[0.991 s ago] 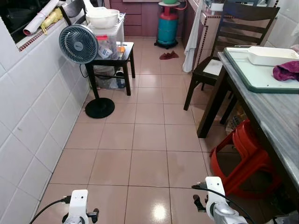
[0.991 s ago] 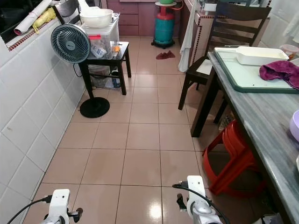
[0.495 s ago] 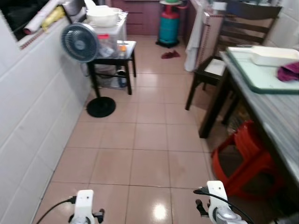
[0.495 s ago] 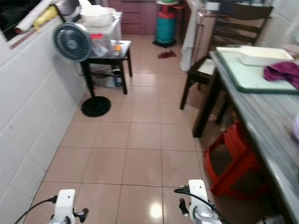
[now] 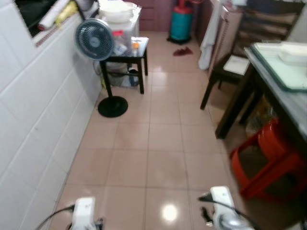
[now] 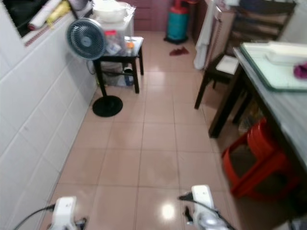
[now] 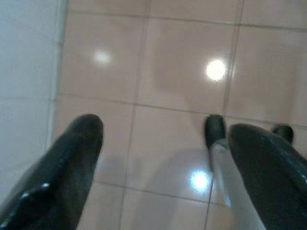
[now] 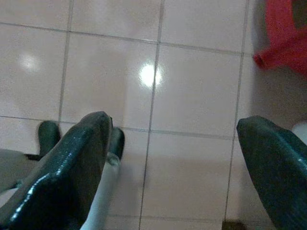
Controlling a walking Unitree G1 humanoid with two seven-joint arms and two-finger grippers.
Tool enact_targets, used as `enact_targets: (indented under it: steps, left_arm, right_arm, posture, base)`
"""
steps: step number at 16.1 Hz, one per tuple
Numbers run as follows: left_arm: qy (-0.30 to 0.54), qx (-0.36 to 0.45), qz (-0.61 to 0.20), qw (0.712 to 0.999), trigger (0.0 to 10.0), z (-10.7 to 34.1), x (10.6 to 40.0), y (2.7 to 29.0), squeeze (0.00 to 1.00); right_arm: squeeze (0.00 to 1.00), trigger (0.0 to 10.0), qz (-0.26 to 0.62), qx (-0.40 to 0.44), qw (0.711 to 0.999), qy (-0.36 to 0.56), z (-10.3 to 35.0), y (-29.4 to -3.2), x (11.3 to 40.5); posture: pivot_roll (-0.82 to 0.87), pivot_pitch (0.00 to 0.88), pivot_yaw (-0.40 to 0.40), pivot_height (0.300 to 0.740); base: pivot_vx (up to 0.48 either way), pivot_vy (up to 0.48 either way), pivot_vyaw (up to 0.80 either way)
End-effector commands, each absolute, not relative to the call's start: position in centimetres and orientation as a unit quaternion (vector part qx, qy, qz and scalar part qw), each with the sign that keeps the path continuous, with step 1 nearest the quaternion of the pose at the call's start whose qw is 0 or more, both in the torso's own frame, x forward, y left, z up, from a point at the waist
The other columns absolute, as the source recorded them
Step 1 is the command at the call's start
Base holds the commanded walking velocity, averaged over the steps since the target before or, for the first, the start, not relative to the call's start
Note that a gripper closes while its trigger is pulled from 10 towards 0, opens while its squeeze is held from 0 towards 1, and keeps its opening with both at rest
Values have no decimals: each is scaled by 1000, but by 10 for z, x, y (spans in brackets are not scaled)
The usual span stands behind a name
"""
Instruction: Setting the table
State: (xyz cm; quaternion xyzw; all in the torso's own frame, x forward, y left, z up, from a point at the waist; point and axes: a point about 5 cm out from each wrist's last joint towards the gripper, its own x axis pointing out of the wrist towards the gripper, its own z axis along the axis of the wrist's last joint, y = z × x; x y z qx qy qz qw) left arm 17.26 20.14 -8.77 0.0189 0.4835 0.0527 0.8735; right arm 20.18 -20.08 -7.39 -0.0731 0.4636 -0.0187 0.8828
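Observation:
A grey stone-topped dining table [image 6: 288, 112] runs along the right side. On it lie a green tray [image 6: 268, 72], a white dish [image 6: 288, 51] and a purple cloth [image 6: 302, 71]. Both arms hang low over the tiled floor, with their wrists at the bottom of the head views. In the left wrist view my left gripper [image 7: 163, 129] is open, with only floor tiles between its fingers. In the right wrist view my right gripper [image 8: 173, 122] is also open and holds nothing. It hangs near a red stool [image 8: 285, 33].
A white tiled wall [image 5: 29, 120] lines the left. Ahead on the left stand a pedestal fan [image 5: 94, 39] and a black side table [image 5: 127, 52] with a box and a bowl. A dark chair [image 5: 240, 62], stacked red stools [image 5: 271, 158] and a teal gas cylinder [image 5: 182, 24] are on the right and beyond.
The camera has swung slightly left and the picture is blurred, so the table now sits nearer the right edge. Both arms still hang with their grippers open.

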Motion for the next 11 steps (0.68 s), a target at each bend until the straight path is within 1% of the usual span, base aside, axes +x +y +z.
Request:
enact_targets:
  steps: [1, 5, 6, 11]
  left_arm:
    - [491, 28, 55, 869, 10000, -89, 167, 208, 0]
    - [493, 41, 49, 867, 10000, -89, 167, 209, 0]
    - [486, 58, 49, 871, 10000, -88, 169, 211, 0]
    - [483, 77, 39, 871, 10000, -87, 168, 213, 0]
  right_arm:
    - [0, 10000, -10, -73, 883, 464, -74, -196, 203]
    - [0, 10000, -6, -77, 881, 468, -76, -194, 200]
    - [0, 10000, -4, -78, 880, 469, -77, -193, 199]
    - [0, 10000, 3, -90, 879, 468, -77, -194, 198]
  posture:
    - [-79, 73, 4, 740]
    - [-80, 73, 6, 740]
    - [-80, 73, 6, 740]
    - [-85, 84, 6, 740]
  base:
    - [0, 480, 0]
    - [0, 480, 0]
    - [0, 480, 0]
    - [0, 0, 0]
